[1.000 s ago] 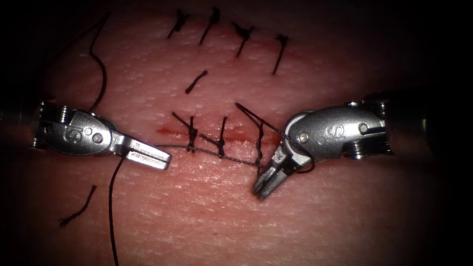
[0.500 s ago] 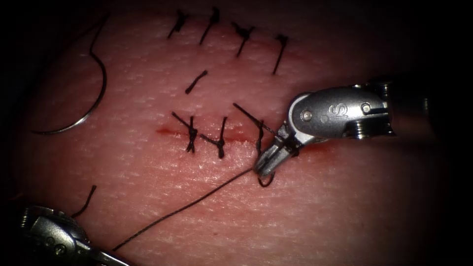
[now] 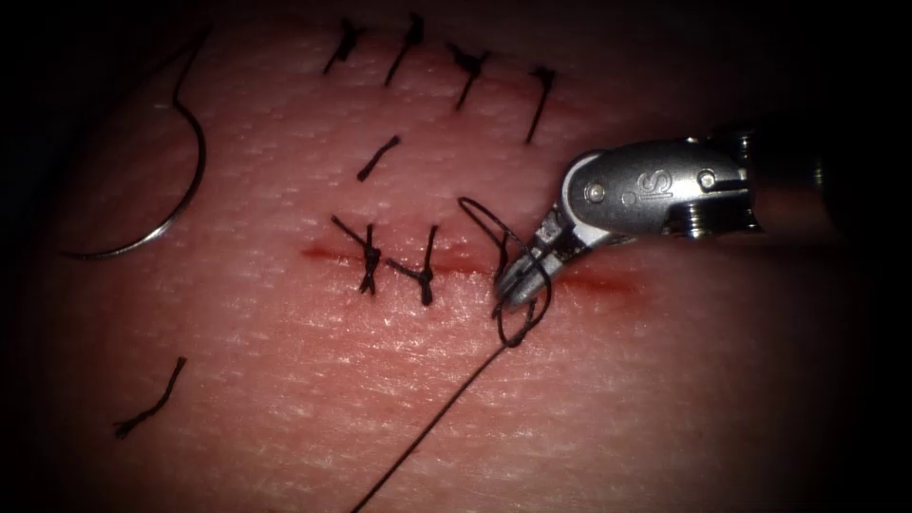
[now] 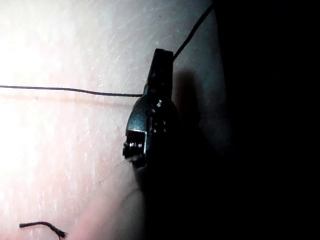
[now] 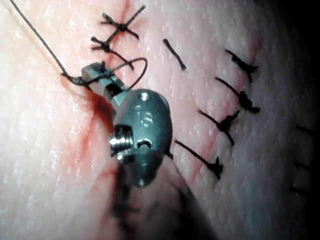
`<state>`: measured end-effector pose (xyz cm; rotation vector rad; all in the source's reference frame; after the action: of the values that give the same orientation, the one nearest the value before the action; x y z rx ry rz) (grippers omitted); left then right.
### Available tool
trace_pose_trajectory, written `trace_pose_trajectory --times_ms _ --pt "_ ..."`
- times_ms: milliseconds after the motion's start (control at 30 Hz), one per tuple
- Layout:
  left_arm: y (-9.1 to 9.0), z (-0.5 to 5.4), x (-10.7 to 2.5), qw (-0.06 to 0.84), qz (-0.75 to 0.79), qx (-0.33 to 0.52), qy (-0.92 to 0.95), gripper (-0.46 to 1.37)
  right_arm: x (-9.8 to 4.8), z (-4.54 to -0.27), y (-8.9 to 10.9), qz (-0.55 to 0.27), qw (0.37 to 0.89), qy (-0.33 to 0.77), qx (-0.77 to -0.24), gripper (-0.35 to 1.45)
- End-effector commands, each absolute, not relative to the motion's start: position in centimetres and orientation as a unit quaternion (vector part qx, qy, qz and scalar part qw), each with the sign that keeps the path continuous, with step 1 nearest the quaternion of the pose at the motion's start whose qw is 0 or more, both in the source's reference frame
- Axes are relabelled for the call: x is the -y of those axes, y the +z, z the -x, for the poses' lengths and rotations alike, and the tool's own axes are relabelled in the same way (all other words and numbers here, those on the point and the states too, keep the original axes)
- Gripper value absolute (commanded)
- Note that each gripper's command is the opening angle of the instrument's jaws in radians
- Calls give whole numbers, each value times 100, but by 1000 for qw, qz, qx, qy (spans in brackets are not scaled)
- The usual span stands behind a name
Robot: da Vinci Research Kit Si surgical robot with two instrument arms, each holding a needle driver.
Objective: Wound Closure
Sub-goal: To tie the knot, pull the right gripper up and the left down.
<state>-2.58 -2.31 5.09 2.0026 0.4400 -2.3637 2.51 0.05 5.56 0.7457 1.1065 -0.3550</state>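
Since half a second ago my left tool has slid out of the endoscope picture, and the right tool (image 3: 513, 285) has lifted slightly and tipped its jaws further toward the cut, so the thread (image 3: 446, 404) now runs steeper from its tip down toward the near edge. My right tool's jaws are closed on the thread at the cut, with loops of it wound around the tip, one arching above the jaws and one hanging just below them. In the right wrist view the same tool (image 5: 97, 77) pinches the strand while a loop curls past its tip, and the long strand leads away across the tissue (image 5: 45, 165).

My left tool (image 4: 161, 62) sits in its own wrist view with its jaws together on the thread (image 4: 65, 90), which stretches taut from it across the tissue.

Well to the left of my right tool, the needle (image 3: 171, 204) lies free on the tissue (image 3: 665, 399), held by neither tool and not in the tissue. Two tied stitches (image 3: 369, 258) sit on the cut (image 3: 446, 264) just left of the right tool's tip, and red fluid (image 3: 594, 280) marks the cut under its wrist.
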Motion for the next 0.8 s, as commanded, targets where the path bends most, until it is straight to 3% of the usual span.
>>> trace_pose_trajectory --times_ms 33,800 --pt "509 258 236 3 -643 -143 -752 -35 -6 -251 557 -344 773 -158 -509 -35" --pt "518 258 417 -82 -678 -179 -708 -35 -39 -250 578 -316 787 -139 -512 -35"
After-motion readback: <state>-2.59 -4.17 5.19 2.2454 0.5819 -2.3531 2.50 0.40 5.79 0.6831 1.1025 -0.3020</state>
